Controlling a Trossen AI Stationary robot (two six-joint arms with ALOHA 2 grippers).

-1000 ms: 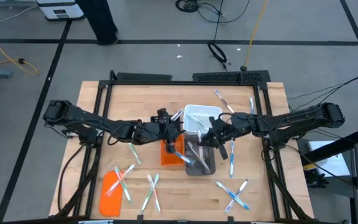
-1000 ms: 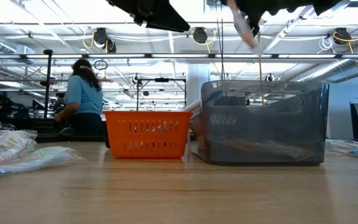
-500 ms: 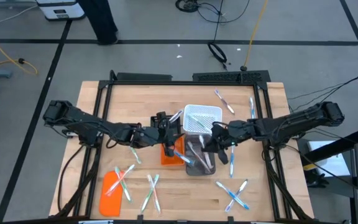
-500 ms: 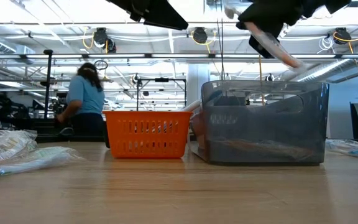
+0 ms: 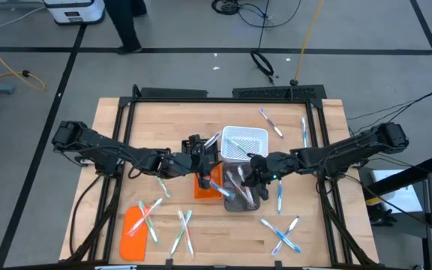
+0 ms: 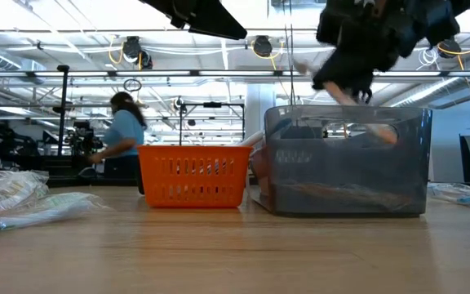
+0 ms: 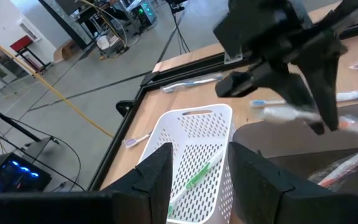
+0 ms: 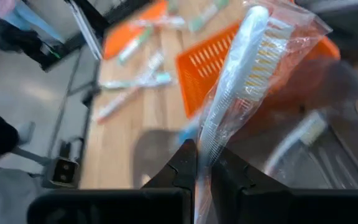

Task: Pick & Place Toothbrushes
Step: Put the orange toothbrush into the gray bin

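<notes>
My right gripper (image 5: 252, 174) hangs over the grey bin (image 5: 240, 196), shut on a toothbrush (image 8: 241, 68) with a white handle, sealed in a clear wrapper. In the low view the toothbrush (image 6: 375, 131) slants down to the bin's rim. My left gripper (image 5: 201, 161) hovers open above the orange basket (image 5: 203, 187), nothing between its fingers, pointing toward the white basket (image 7: 194, 140). More toothbrushes lie loose on the table at the front left (image 5: 150, 214), the front right (image 5: 283, 234) and the far right (image 5: 270, 122). My right gripper pinches the wrapped toothbrush by its handle (image 8: 204, 146) between the two fingers. The bristle end (image 8: 266, 50) sticks out ahead of the fingers. The fingers come slanting down from the table's right side. The toothbrush is lifted clear and tilted, its lower end (image 6: 382, 135) at the grey bin's top.
A flat orange lid (image 5: 133, 223) lies at the front left among loose toothbrushes. The four containers stand close together mid-table. A black frame (image 5: 223, 96) borders the table. A person (image 6: 121, 139) stands in the room beyond the far edge.
My right gripper has come down toward the grey bin, shifting a little toward the table's near edge, and has rolled. The toothbrush it holds has tipped from near upright to a slant, its lower end now at the bin's rim.
</notes>
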